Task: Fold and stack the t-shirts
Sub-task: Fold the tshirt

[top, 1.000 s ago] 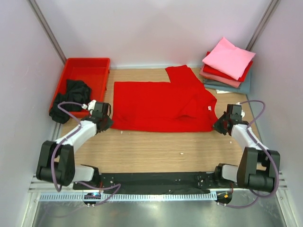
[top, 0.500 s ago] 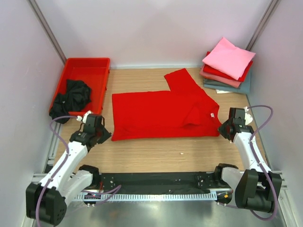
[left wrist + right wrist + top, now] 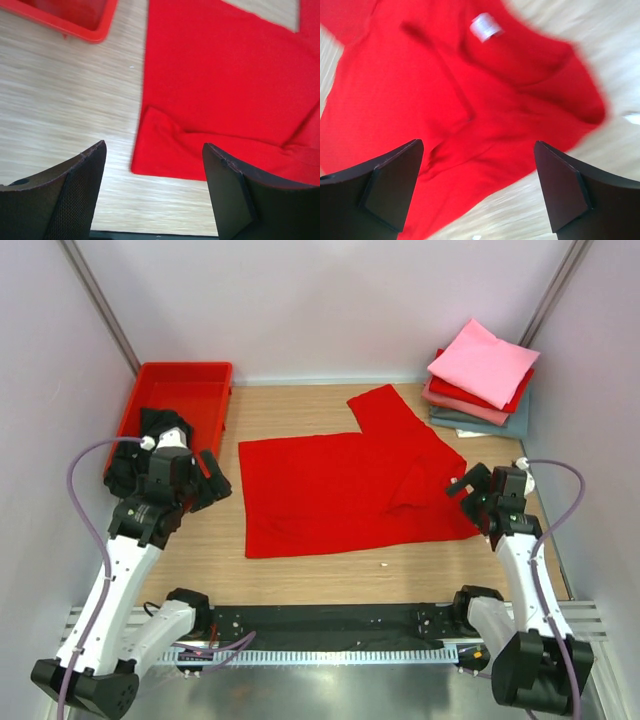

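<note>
Left pincer (image 3: 154,145) standing wide open, gripping nothing, red t-shirt (image 3: 340,490) corner lying just ahead; right pincer (image 3: 478,142) likewise, hovering over collar.

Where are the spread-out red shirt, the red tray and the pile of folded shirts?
red shirt (image 3: 340,490): top view, middle of its body.
red tray (image 3: 195,398): top view, bare floor.
pile of folded shirts (image 3: 482,362): top view, pink top shirt.

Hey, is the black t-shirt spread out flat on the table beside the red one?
No, the black t-shirt lies bunched up in the red tray, left of the red t-shirt.
</note>
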`<action>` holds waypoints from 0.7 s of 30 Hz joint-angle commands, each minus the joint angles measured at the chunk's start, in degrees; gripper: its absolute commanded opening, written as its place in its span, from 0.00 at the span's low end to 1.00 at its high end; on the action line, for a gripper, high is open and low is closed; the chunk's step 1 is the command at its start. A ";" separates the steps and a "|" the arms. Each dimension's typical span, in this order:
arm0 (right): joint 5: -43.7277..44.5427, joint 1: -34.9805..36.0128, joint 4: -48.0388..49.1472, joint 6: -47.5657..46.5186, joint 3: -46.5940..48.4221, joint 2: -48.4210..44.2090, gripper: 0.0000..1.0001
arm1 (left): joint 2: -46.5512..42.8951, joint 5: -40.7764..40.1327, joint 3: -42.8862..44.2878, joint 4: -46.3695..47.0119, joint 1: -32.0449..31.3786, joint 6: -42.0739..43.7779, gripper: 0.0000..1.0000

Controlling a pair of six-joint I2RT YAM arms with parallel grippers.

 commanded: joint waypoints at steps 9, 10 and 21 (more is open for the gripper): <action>-19.57 4.94 15.38 -2.20 -0.55 15.52 0.59 | -1.98 -12.26 -4.66 0.53 -0.05 8.49 0.77; -19.39 5.38 15.74 -2.11 -0.47 17.26 0.55 | -2.07 -11.47 -4.84 0.54 -0.05 8.58 0.77; -15.79 6.35 19.07 -2.46 1.20 26.33 0.50 | -11.45 -14.02 -3.25 -3.77 -2.33 4.98 0.78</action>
